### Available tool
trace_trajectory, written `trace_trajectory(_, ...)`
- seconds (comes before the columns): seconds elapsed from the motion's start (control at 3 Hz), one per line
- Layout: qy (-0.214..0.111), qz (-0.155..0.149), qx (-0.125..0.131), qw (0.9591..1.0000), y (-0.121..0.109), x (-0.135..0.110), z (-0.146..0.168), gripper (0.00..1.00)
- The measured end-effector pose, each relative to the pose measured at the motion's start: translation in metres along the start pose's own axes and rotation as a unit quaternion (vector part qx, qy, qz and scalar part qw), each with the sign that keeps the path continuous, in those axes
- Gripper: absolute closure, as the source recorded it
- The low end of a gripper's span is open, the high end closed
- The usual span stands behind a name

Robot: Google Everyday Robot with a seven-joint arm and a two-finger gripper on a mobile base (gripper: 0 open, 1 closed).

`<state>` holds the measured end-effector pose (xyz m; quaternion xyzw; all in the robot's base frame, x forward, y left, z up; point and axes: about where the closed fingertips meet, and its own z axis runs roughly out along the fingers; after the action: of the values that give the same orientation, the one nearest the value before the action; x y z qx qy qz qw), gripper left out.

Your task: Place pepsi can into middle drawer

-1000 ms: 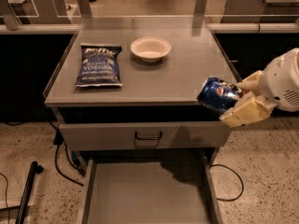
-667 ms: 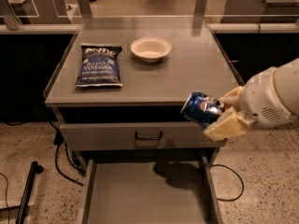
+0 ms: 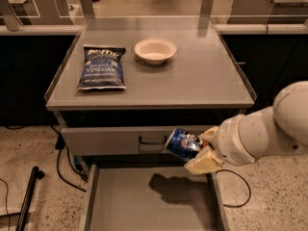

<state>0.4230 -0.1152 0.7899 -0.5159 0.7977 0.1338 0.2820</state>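
The pepsi can point(image 3: 182, 144), blue with a red-and-white logo, is held on its side in my gripper point(image 3: 201, 150), whose cream fingers are shut on it. The gripper hangs in front of the closed grey drawer front point(image 3: 120, 139) and above the right part of the open middle drawer point(image 3: 139, 201). That drawer is pulled out at the bottom of the view, its flat grey floor bare, with the can's shadow on it. My white arm point(image 3: 269, 129) comes in from the right.
On the cabinet top point(image 3: 202, 76) lie a dark blue chip bag point(image 3: 102, 67) at the left and a white bowl point(image 3: 155, 50) in the middle back. A black cable point(image 3: 60, 160) and a black pole point(image 3: 26, 196) are on the floor at the left.
My gripper has carried the can down and to the left, from beside the cabinet top's right front corner to in front of the upper drawer front, above the open drawer.
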Motion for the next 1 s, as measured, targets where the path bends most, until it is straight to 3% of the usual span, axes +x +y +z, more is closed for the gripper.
trace_trajectory(0.67, 0.005, 0.018, 0.002, 0.9998, 0.001, 0.048, 0.088, 1.0)
trace_trajectory(1.0, 0.005, 0.017, 0.002, 0.9998, 0.001, 0.048, 0.088, 1.0)
